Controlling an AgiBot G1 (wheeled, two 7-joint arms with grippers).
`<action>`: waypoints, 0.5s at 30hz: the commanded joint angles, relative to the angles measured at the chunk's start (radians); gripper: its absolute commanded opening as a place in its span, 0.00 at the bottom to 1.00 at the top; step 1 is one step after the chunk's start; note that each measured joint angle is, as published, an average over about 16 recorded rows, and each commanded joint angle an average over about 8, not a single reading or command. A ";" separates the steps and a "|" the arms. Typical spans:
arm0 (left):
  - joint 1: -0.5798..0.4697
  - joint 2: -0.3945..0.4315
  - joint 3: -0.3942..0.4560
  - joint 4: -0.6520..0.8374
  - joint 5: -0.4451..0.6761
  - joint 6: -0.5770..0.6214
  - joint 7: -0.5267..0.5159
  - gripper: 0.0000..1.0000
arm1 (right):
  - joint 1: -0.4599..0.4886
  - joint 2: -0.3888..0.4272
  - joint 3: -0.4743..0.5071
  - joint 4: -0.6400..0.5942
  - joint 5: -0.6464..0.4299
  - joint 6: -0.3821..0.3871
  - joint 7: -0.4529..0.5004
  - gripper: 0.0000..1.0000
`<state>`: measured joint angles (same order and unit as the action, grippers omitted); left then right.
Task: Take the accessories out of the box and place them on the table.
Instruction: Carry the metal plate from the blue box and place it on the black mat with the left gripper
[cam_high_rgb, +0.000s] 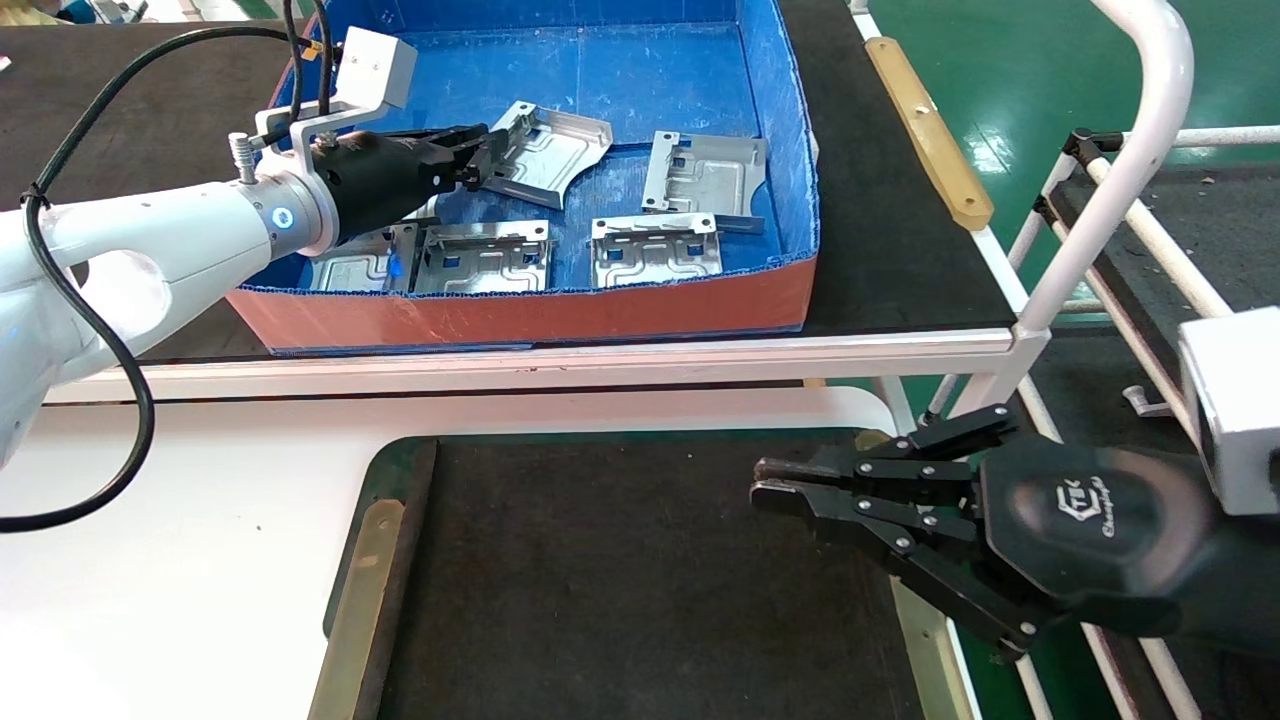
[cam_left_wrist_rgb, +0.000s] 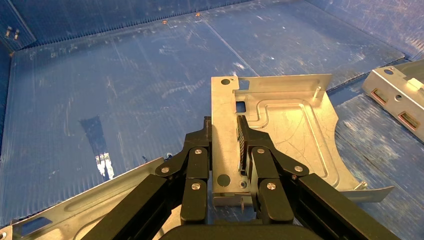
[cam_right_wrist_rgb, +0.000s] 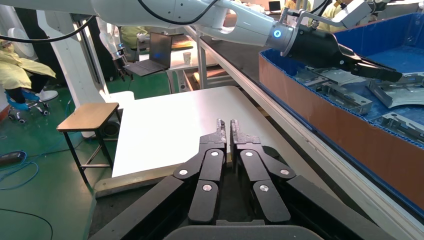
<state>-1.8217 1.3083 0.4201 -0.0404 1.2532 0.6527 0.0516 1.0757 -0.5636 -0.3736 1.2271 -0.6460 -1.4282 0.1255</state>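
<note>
The blue box (cam_high_rgb: 520, 310) with an orange-red front wall sits on the far bench and holds several silver accessories. My left gripper (cam_high_rgb: 482, 160) reaches into it and is shut on the edge flange of one plate (cam_high_rgb: 548, 150), which sits tilted above the box floor. In the left wrist view the jaws (cam_left_wrist_rgb: 224, 125) clamp that plate (cam_left_wrist_rgb: 285, 130) by its edge strip. Other plates lie at the right (cam_high_rgb: 703, 175), front right (cam_high_rgb: 655, 250), front middle (cam_high_rgb: 480, 258) and partly under my arm (cam_high_rgb: 360, 262). My right gripper (cam_high_rgb: 762, 485) is shut and empty over the table (cam_high_rgb: 620, 580).
The bench's white front rail (cam_high_rgb: 600, 355) runs between box and table. Brass-coloured strips (cam_high_rgb: 365, 590) edge the table. A white tube frame (cam_high_rgb: 1110, 190) stands at the right. A white surface (cam_high_rgb: 200, 560) lies left of the table. The right wrist view shows the box wall (cam_right_wrist_rgb: 340, 130).
</note>
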 joint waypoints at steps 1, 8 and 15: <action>0.001 0.000 0.000 0.001 0.000 0.001 0.000 0.00 | 0.000 0.000 0.000 0.000 0.000 0.000 0.000 0.00; -0.016 0.000 -0.002 -0.024 -0.003 0.022 0.001 0.00 | 0.000 0.000 0.000 0.000 0.000 0.000 0.000 0.56; -0.028 -0.013 -0.005 -0.063 -0.011 0.094 0.009 0.00 | 0.000 0.000 0.000 0.000 0.000 0.000 0.000 1.00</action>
<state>-1.8478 1.2907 0.4188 -0.1027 1.2459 0.7674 0.0583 1.0757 -0.5636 -0.3736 1.2271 -0.6460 -1.4282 0.1254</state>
